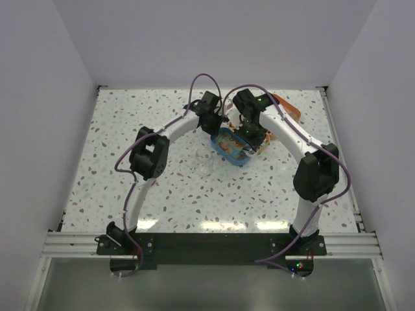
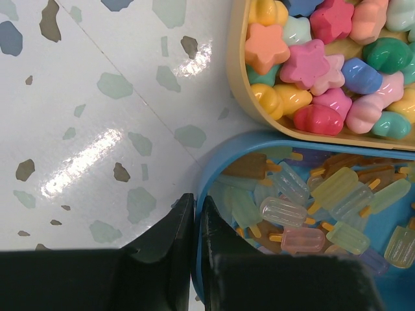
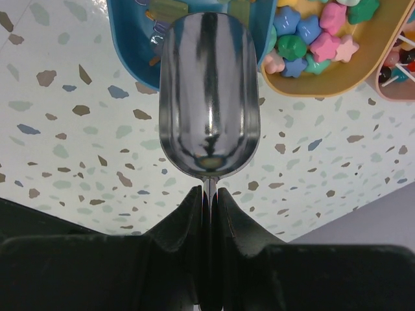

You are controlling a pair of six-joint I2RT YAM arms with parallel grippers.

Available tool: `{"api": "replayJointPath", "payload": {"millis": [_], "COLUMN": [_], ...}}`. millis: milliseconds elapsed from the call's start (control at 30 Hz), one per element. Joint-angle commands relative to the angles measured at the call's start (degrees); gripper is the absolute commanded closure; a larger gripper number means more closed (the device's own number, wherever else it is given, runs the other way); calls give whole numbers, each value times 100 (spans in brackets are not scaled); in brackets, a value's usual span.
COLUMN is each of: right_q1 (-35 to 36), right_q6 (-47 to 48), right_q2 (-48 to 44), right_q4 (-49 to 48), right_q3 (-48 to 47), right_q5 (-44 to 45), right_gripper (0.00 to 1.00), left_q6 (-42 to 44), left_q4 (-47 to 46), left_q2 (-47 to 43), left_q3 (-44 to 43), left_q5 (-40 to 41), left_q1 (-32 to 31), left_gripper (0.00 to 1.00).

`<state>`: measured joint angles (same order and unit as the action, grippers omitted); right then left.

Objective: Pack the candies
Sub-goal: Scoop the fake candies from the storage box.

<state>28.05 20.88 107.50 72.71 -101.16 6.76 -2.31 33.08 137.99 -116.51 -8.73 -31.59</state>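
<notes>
Top view: both arms arch inward over the speckled surface (image 1: 130, 129), with the left gripper (image 1: 213, 126) and right gripper (image 1: 251, 133) meeting at the blue tray (image 1: 241, 162).

Left wrist cam: jaws nearly together, pinching the blue tray's rim. Popsicle-shaped candies (image 2: 283, 212) sit inside it, and star-shaped candies (image 2: 305, 61) fill the yellow tray (image 2: 241, 78) just beside it.

Right wrist cam: jaws clamped tight on the handle of a metal scoop (image 3: 209, 97), its tip over the blue tray's edge.

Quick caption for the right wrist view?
Right gripper holds an empty metal scoop at the blue tray of popsicle candies.
</notes>
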Motion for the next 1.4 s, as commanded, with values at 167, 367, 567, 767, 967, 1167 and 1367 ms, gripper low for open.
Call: {"api": "replayJointPath", "payload": {"millis": [167, 367, 567, 767, 967, 1167, 1367], "right_q1": [-19, -11, 42, 86, 113, 130, 130], "right_q6": [12, -5, -23, -67, -120, -120, -93], "right_q2": [-63, 51, 245, 333, 333, 219, 297], "right_q4": [-108, -178, -231, -459, -836, -1355, -1830], "right_q3": [229, 290, 273, 343, 509, 913, 1099], "right_q5": [176, 202, 158, 132, 106, -79, -237], "right_gripper": [100, 100, 100, 100, 100, 100, 100], "left_q6": [-77, -121, -217, -323, -393, -429, -481], "left_q4": [-170, -197, -223, -346, -381, -451, -496], "left_q2": [-290, -361, -431, -537, -554, -598, -598], "left_q3": [84, 111, 137, 251, 251, 295, 295], "left_q5": [197, 161, 100, -41, -146, -173, -243], "left_q1": [22, 13, 22, 22, 22, 22, 22], "left_gripper": [96, 92, 89, 88, 88, 89, 89]}}
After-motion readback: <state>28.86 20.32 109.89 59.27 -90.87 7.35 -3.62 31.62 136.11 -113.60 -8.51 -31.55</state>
